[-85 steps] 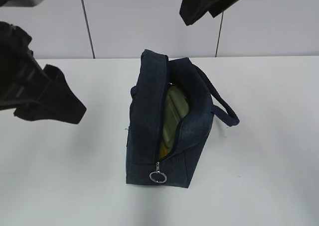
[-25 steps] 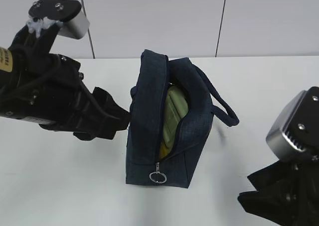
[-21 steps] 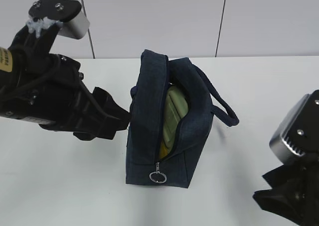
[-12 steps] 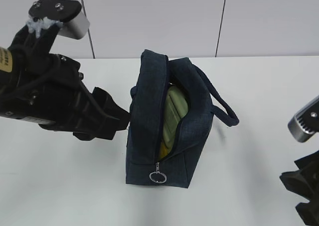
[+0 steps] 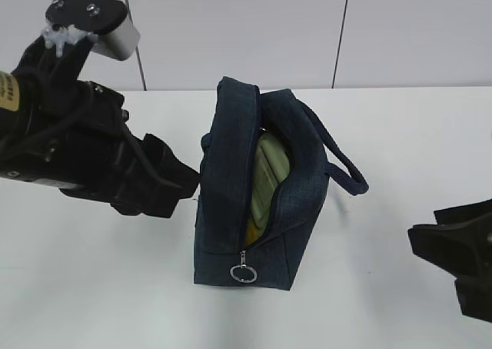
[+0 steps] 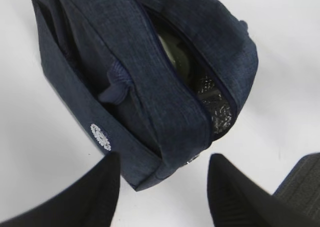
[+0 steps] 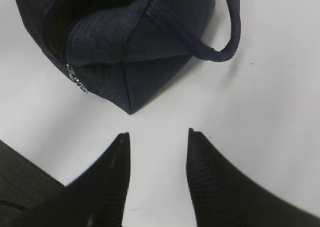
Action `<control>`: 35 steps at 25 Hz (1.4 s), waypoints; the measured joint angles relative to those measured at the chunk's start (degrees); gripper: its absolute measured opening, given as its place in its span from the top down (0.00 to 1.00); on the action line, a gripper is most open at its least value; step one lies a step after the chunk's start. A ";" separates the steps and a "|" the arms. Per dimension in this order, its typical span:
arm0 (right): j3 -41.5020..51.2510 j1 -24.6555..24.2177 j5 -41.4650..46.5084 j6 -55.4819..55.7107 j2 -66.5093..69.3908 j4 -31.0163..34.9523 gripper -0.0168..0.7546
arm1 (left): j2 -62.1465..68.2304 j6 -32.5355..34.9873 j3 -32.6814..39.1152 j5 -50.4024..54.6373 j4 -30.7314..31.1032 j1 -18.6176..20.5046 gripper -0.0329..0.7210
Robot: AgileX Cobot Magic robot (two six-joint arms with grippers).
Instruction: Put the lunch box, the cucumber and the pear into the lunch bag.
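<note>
The left hand (image 5: 181,187) hovers at nine o'clock of the lunch bag (image 5: 231,211) in the exterior view, fingertips just beside its side wall and nothing between them. The bag stands on the white table (image 5: 92,287) with its zipper gaping, and the pale green lid of the lunch box (image 5: 269,176) shows through the slit, with a sliver of yellow, likely the pear (image 5: 251,231), below it. I cannot see the cucumber. The right hand (image 5: 453,260) sits low at four o'clock, well apart from the bag.

In the left wrist view the left hand (image 6: 162,187) stands half spread and empty above the bag's end (image 6: 150,87), perhaps placed to steady or close it.

In the right wrist view the right hand (image 7: 157,162) is likewise half spread and empty, with the bag's corner (image 7: 130,62) and looped handle (image 7: 225,42) at twelve o'clock.
</note>
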 joint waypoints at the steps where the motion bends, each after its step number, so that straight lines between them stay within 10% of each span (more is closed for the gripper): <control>1: 0.76 0.00 -1.00 -0.57 0.00 0.99 0.58 | 0.00 0.29 0.00 -0.04 0.75 0.00 0.50; 23: 13.05 0.00 -29.80 0.16 6.38 4.82 0.59 | 5.11 3.00 0.00 -5.54 6.00 0.00 0.50; 35: 17.27 0.00 -55.00 20.23 20.58 -26.61 0.59 | 11.59 6.94 0.00 -10.44 6.05 0.00 0.50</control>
